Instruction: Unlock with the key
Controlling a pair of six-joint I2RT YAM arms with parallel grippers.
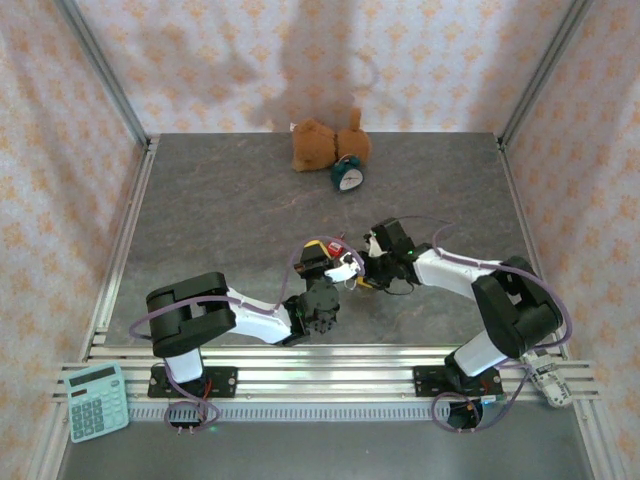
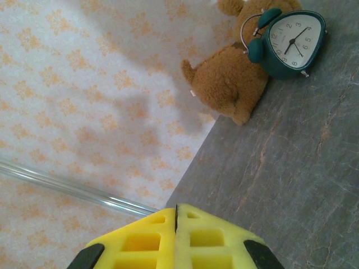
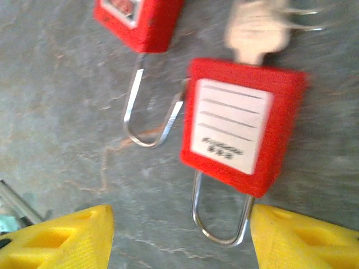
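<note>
1. The right gripper (image 3: 182, 216) is wide open and holds nothing. Its two yellow fingers (image 3: 61, 241) stand on either side of the steel shackle (image 3: 197, 207) of the labelled red padlock (image 3: 241, 123), without touching it.
2. The key (image 3: 257, 31) seems to be the pale, blurred piece at the far end of this padlock's body, with thin wire rings beside it. It looks as if it is pushed into the lock, but the blur does not let me be sure.
3. The padlock lies flat on the grey table (image 3: 67, 112). Its long axis runs away from the right gripper, leaning a little to the right: first the shackle, then the red body, then the key.
4. So the key is straight ahead of the right gripper, but behind the whole body. I judge that the fingers must pass over the body to reach it.
5. A second red padlock (image 3: 143, 22) lies just beside it to the left, and its shackle comes very close to the first body.
6. The left gripper (image 2: 176, 208) is pressed shut. I cannot tell if something thin is between the fingers. Its camera looks away toward a teddy bear (image 2: 230, 84) and a green alarm clock (image 2: 291, 36), so the right arm is better placed for the key.
</note>
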